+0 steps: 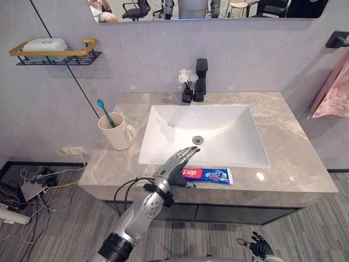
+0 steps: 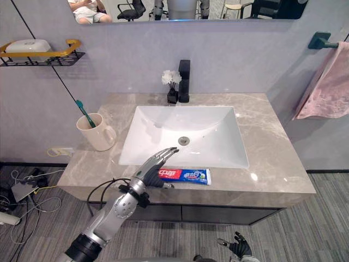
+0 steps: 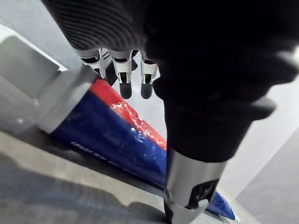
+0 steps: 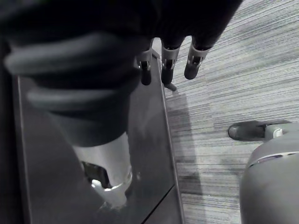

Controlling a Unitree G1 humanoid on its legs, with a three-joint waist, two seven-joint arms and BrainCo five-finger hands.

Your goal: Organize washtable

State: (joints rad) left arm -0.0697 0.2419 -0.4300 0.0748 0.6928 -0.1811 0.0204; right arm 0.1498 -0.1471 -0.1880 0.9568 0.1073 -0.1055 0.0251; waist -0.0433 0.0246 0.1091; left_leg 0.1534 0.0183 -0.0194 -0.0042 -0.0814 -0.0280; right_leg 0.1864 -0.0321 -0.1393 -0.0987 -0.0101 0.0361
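Barely begun, I judge: the toothpaste (image 1: pixel 214 176) lies flat on the counter (image 1: pixel 286 139) before the sink (image 1: pixel 218 128), the left hand (image 1: pixel 175 168) spread straight-fingered over its end and gripping nothing, the cup (image 1: pixel 117 134) well apart, and the right hand (image 1: pixel 260 245) hanging low, relaxed and empty.

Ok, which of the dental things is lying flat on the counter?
The red-and-blue toothpaste tube, by the left hand; the toothbrush stands in the mug.

Bright even light; glare spot on washtable (image 1: pixel 260 176); soft shadows.
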